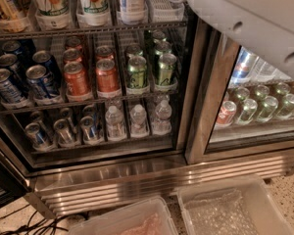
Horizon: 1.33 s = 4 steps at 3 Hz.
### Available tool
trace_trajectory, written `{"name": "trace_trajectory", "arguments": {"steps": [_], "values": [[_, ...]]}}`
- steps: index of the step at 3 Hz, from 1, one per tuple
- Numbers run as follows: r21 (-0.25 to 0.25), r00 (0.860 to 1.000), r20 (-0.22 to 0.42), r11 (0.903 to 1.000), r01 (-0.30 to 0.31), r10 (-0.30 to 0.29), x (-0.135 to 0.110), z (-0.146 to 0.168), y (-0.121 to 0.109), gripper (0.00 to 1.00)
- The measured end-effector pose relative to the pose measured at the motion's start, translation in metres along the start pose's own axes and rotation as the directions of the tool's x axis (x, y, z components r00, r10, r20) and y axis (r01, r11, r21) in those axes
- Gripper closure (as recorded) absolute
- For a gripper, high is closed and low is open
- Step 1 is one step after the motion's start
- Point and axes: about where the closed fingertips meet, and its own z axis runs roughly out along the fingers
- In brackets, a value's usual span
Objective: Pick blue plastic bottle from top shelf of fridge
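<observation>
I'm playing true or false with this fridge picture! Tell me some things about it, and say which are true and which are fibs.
1. The green cans sit right of the orange cans. True.
2. The small water bottles are on the top shelf. False: they are on the lowest rack.
3. The gripper holds the blue plastic bottle. True, though the gripper is out of view. Only the white arm shows, and the bottle hangs over the top shelf.
4. Two plastic bins lie before the fridge. True.

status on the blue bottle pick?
Done: blue plastic bottle grasped. In hand: white arm crosses upper right; gripper out of view. Left: blue plastic bottle hangs over the top shelf of the fridge; withdrawal remains.
</observation>
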Motion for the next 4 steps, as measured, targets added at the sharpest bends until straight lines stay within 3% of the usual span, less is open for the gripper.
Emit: {"name": "trace_trajectory", "arguments": {"steps": [1, 2, 3, 4], "values": [[0.0, 1.0, 0.0, 1.0, 0.0, 0.0, 0.0, 0.0, 0.0, 1.0], [-0.016, 0.999, -0.046, 0.9997, -0.018, 0.017, 0.009, -0.011, 0.008, 1.0], [-0.013, 0.988, -0.154, 0.9998, 0.015, -0.017, 0.012, -0.065, 0.032, 1.0], [-0.001, 0.977, -0.212, 1.0, 0.002, -0.003, 0.008, -0.099, 0.045, 1.0]]}}
